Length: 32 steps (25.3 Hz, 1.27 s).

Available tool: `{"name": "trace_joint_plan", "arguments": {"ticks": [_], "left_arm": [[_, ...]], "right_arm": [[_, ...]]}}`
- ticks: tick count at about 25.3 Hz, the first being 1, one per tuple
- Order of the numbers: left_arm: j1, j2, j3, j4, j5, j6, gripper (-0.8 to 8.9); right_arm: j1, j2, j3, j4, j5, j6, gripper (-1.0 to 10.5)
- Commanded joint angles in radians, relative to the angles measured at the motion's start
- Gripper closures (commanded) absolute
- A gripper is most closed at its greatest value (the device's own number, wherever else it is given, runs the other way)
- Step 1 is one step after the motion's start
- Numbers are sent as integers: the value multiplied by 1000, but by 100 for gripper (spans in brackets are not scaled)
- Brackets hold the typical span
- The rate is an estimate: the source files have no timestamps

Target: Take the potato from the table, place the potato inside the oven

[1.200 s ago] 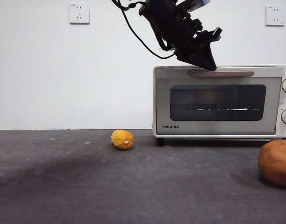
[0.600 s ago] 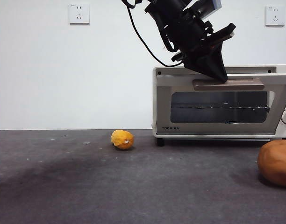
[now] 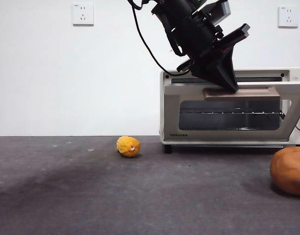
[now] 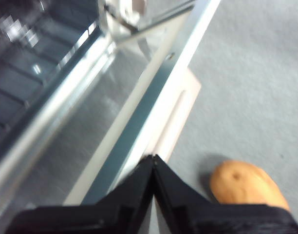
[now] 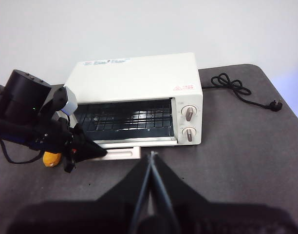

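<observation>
In the front view, the left gripper (image 3: pixel 227 82) comes down from the top of the picture, big and dark, and its tip rests on the brownish handle (image 3: pixel 241 93) of the Toshiba toaster oven (image 3: pixel 233 107). The oven door (image 3: pixel 231 115) is partly open: its top edge leans away from the oven body, and a wire rack (image 3: pixel 228 112) shows behind the dark glass. The potato (image 3: pixel 289 171) lies on the table (image 3: pixel 91 196) at the right edge of the picture, in front of the oven and apart from it. A small bumpy yellow-orange fruit (image 3: pixel 128 146) sits on the table just left of the oven. Two wall sockets (image 3: pixel 83 13) are on the white wall behind.

In the left wrist view, the left gripper (image 4: pixel 154 161) has its two black jaws pressed together to one point, and they hold nothing. The tip is at the cream edge of the door (image 4: pixel 158 112), beside the handle (image 4: pixel 180 117). The potato (image 4: pixel 247 185) lies on the table (image 4: pixel 256 73) near the jaws, not touching them.

In the right wrist view, the right gripper (image 5: pixel 151 158) hangs high above the table (image 5: pixel 236 146), with its jaws together and empty. Below it stands the oven (image 5: pixel 137 95) with two round knobs (image 5: pixel 188 113) and the rack (image 5: pixel 122 117) visible inside. The left gripper (image 5: pixel 98 152) is at the handle (image 5: pixel 120 154) of the lowered door. The yellow-orange fruit (image 5: pixel 51 159) is partly hidden behind that arm. A black power cord (image 5: pixel 241 90) lies on the table at the side of the oven.
</observation>
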Motion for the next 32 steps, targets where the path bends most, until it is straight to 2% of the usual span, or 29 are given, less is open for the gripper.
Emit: {"name": "trace_joint_plan", "arguments": {"ticks": [1, 12, 20, 27, 32], "left_arm": [[14, 47, -25, -16, -51, -29, 822], [5, 50, -26, -41, -48, -43, 822], [-27, 93, -26, -71, -24, -64, 822], [-50, 101, -26, -63, -32, -51, 822], [-51, 102, -26, -116, -29, -53, 822]], "right_arm": [[1, -5, 4, 3, 1, 6, 945], [1, -5, 4, 3, 2, -15, 945], [1, -5, 4, -10, 10, -57, 945], [1, -5, 4, -13, 25, -60, 945], [1, -5, 4, -22, 25, -60, 945]]}}
